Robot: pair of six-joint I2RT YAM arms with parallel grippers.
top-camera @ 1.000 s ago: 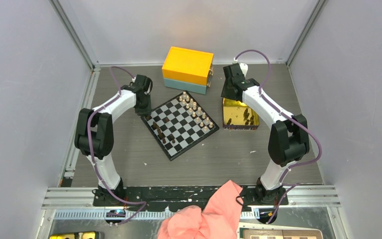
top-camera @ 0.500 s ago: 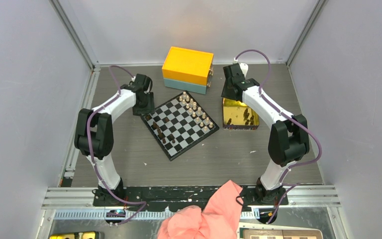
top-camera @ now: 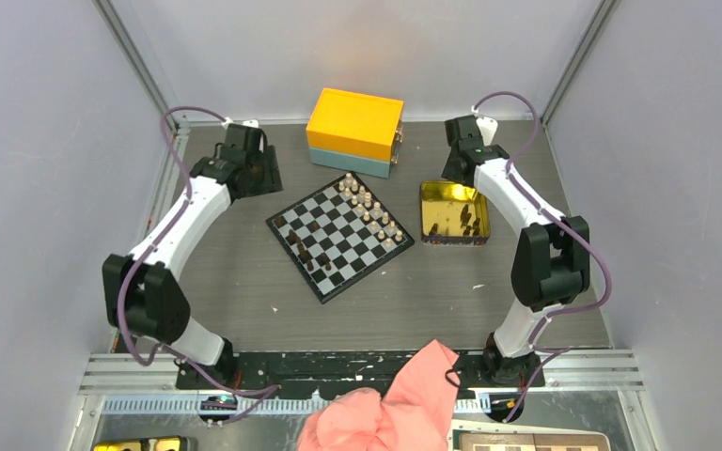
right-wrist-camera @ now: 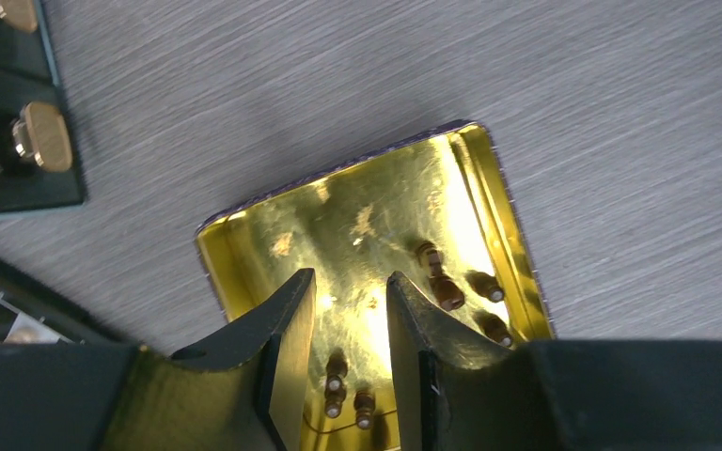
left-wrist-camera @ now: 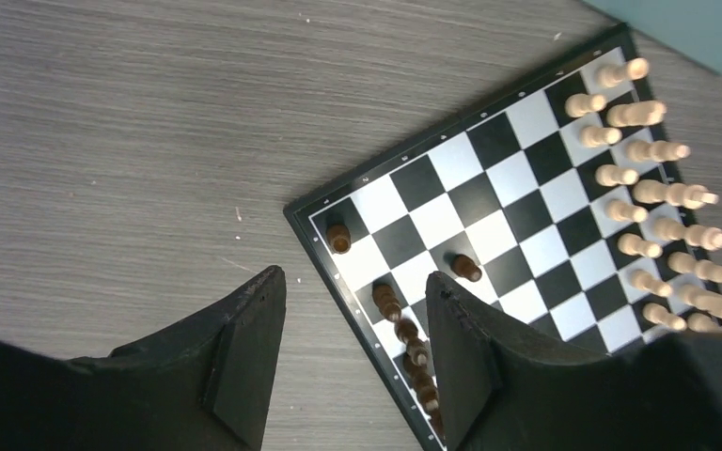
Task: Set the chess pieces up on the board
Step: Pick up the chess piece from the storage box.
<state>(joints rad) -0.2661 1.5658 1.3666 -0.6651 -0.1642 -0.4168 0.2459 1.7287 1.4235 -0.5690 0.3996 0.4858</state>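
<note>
The black-and-white chessboard (top-camera: 340, 232) lies turned like a diamond at the table's middle. Light tan pieces (top-camera: 368, 209) fill two rows along its far right side. Several dark brown pieces (top-camera: 306, 250) stand near its left edge, also in the left wrist view (left-wrist-camera: 404, 331). More dark pieces (right-wrist-camera: 448, 291) lie in the gold tin (top-camera: 455, 216). My left gripper (top-camera: 261, 177) is open and empty, raised beyond the board's left corner (left-wrist-camera: 293, 210). My right gripper (top-camera: 458, 169) is open and empty, raised over the tin's far edge (right-wrist-camera: 338, 174).
An orange box on a teal base (top-camera: 354, 131) stands behind the board; its latches (right-wrist-camera: 41, 136) show in the right wrist view. A pink cloth (top-camera: 387, 404) lies at the near edge. Grey walls enclose the table on three sides.
My left arm has swung back and left, away from the board's corner. My right gripper has moved a little to the right along the tin's far edge.
</note>
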